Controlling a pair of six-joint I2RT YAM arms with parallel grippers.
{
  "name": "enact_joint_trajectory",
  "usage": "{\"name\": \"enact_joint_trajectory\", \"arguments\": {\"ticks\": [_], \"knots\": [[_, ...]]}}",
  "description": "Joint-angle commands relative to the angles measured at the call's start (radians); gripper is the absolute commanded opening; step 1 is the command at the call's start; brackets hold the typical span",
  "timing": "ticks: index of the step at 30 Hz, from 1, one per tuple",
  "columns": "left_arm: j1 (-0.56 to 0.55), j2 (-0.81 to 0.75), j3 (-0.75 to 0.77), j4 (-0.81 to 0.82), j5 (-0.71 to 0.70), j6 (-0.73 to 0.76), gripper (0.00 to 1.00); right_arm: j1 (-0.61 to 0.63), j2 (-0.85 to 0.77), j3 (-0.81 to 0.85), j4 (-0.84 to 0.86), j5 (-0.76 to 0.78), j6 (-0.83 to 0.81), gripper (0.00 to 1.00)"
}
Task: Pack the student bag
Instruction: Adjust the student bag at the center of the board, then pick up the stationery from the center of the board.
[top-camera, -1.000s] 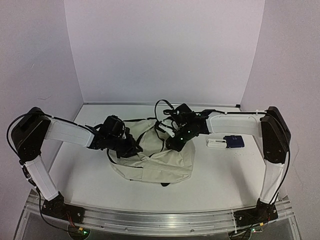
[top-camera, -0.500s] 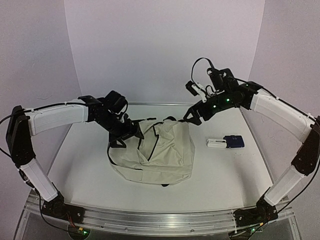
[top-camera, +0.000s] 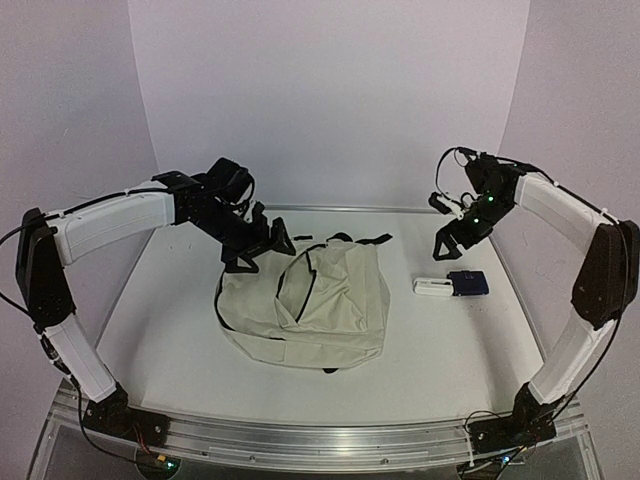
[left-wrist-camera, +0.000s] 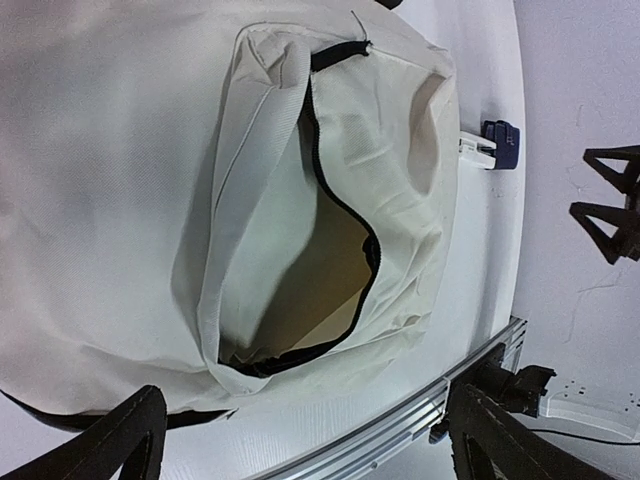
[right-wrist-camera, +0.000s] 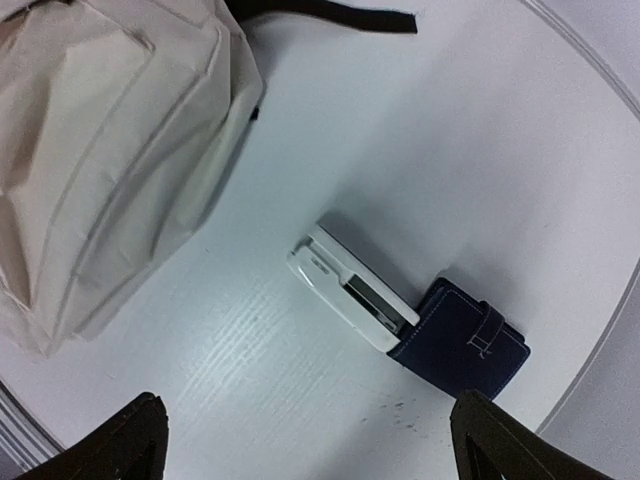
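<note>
You're between opening and loading: one soft cream-beige fabric student bag (top-camera: 320, 305) lies unzipped on the white desk (top-camera: 450, 350), with both sets of jaws hanging released and empty either side of it. Next, your right jaws should take the one flat white case (top-camera: 432, 288) or the one navy stitched wallet (top-camera: 468, 283) just right of the bag

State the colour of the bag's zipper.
The zipper is black; left wrist view shows it best.

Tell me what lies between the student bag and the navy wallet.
A flat white object, butted against the navy wallet; bare table separates it from the student bag. Right wrist view shows it.
</note>
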Motion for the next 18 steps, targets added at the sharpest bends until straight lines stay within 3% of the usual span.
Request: {"name": "enact_joint_trajectory", "arguments": {"ticks": [1, 9, 18], "knots": [[0.002, -0.053, -0.020, 0.071, 0.012, -0.010, 0.99, 0.002, 0.049, 0.046, -0.079, 0.085, -0.308, 0.98], [0.003, -0.038, 0.041, 0.020, -0.015, -0.065, 0.99, 0.001, 0.224, 0.088, -0.071, 0.127, -0.622, 0.90], [0.017, -0.010, 0.109, -0.034, -0.013, -0.072, 0.99, 0.001, 0.349, 0.082, -0.036, 0.108, -0.717, 0.80]]}}
